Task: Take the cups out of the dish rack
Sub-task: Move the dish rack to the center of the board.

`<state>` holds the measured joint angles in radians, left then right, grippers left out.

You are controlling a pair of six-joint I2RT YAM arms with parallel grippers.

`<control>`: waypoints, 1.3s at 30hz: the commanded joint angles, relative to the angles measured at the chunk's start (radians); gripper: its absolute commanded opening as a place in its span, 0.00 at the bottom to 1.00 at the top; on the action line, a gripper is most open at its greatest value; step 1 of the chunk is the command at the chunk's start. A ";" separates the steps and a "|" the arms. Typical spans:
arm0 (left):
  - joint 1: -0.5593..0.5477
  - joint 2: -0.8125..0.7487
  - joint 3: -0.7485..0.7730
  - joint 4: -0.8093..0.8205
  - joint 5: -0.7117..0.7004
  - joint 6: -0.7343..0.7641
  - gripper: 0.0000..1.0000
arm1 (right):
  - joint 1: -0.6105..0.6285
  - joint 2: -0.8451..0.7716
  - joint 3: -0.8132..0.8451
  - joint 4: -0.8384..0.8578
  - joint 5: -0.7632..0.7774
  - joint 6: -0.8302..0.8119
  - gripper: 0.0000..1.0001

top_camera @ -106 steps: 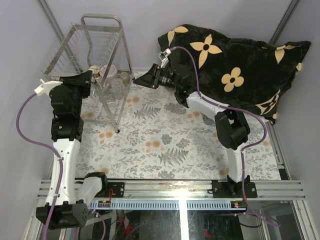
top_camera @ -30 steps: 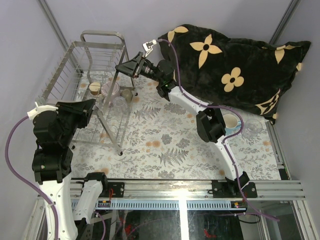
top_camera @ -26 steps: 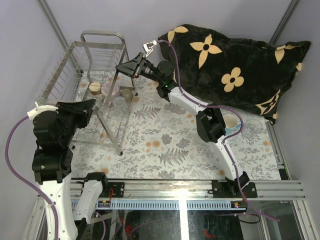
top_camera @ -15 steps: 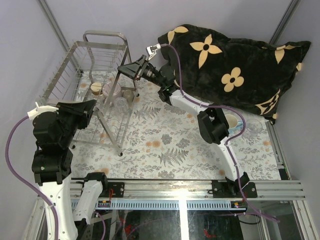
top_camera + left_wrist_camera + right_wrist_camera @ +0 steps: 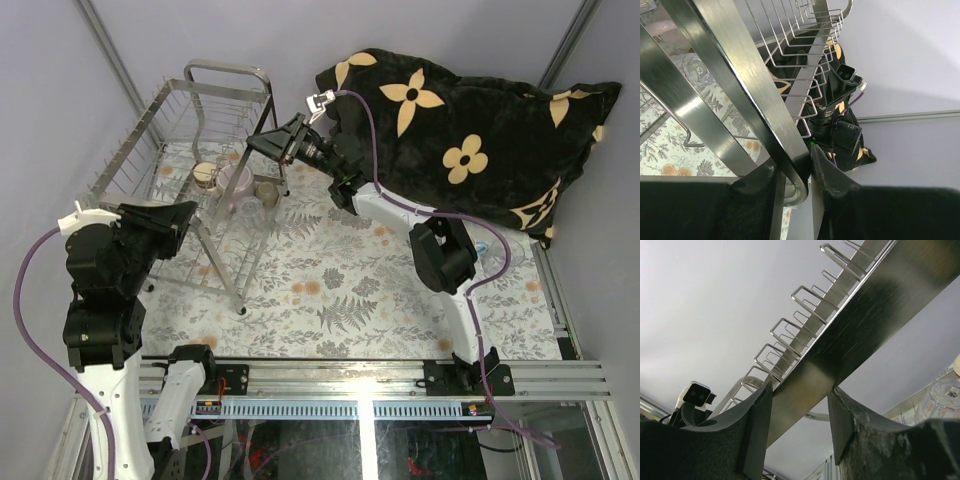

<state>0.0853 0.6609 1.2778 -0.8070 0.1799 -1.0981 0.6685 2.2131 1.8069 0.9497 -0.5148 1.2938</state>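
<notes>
While clamped on dish rack point(image 5: 150, 130) with left tool point(image 5: 792, 175) at 6 o'clock and right tool point(image 5: 800, 405) at 3, risks tipping cups point(image 5: 240, 180) out by uneven lifting.

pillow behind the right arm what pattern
The pillow is black with cream four-petal flowers, clearest in the top external view.

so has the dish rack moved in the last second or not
Yes. The dish rack has shifted right, toward the flowered pillow; the gap between its far end and the pillow is narrower than a second ago.
</notes>
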 commanded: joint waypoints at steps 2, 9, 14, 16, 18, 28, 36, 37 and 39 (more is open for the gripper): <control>-0.003 0.004 0.061 0.162 -0.030 0.162 0.00 | -0.040 -0.142 -0.029 0.103 -0.020 -0.148 0.26; -0.003 -0.004 0.001 0.192 -0.049 0.167 0.00 | -0.047 -0.211 -0.100 0.061 -0.003 -0.231 0.27; -0.004 0.002 -0.007 0.190 -0.065 0.172 0.00 | -0.050 -0.241 -0.120 0.050 -0.001 -0.257 0.27; -0.003 0.006 -0.002 0.192 -0.071 0.179 0.00 | -0.050 -0.262 -0.134 0.032 0.009 -0.287 0.27; -0.004 0.011 -0.005 0.193 -0.074 0.188 0.00 | -0.052 -0.286 -0.148 0.014 0.021 -0.309 0.27; -0.003 0.019 -0.041 0.215 -0.079 0.185 0.00 | -0.056 -0.333 -0.200 -0.017 0.031 -0.355 0.27; -0.003 0.006 -0.028 0.194 -0.100 0.194 0.10 | -0.086 -0.292 -0.198 -0.005 0.020 -0.302 0.42; -0.003 0.007 -0.025 0.191 -0.105 0.197 0.10 | -0.092 -0.285 -0.197 -0.014 0.025 -0.302 0.44; -0.002 0.006 -0.023 0.190 -0.109 0.197 0.10 | -0.107 -0.271 -0.193 -0.019 0.024 -0.294 0.45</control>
<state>0.0837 0.6662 1.2430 -0.7387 0.1215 -1.0313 0.5922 1.9266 1.6028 0.8951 -0.4904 0.9916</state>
